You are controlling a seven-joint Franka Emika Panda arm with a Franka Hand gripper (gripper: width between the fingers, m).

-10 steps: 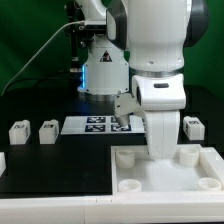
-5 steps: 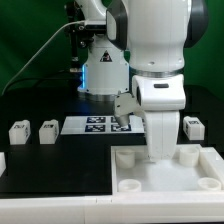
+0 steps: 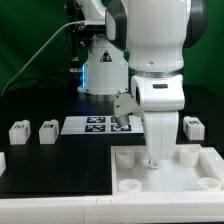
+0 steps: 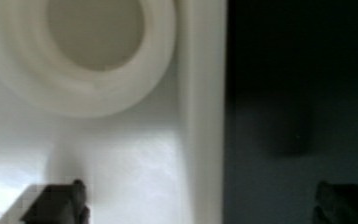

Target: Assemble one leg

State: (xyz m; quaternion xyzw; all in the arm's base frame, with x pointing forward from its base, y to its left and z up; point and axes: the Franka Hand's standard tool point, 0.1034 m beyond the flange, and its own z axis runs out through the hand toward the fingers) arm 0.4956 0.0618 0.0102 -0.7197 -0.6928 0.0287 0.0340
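Observation:
Two small white legs [image 3: 17,131] [image 3: 48,131] stand on the black table at the exterior view's left, and a third [image 3: 193,127] at the right behind the arm. None is held. My gripper [image 3: 152,162] hangs low over the back rim of the large white tray-like piece [image 3: 120,190]. In the wrist view my gripper [image 4: 202,205] is open and empty. One fingertip [image 4: 55,203] is over the white tray [image 4: 123,150], the other [image 4: 348,203] over the dark table, so the jaws straddle the tray's edge. A round socket [image 4: 91,40] lies beyond.
The marker board [image 3: 98,124] lies flat behind the tray, at mid table. A white piece [image 3: 2,160] is cut off at the exterior view's left edge. The robot base and cables stand at the back before a green curtain.
My gripper has opened. The legs and the tray have not moved.

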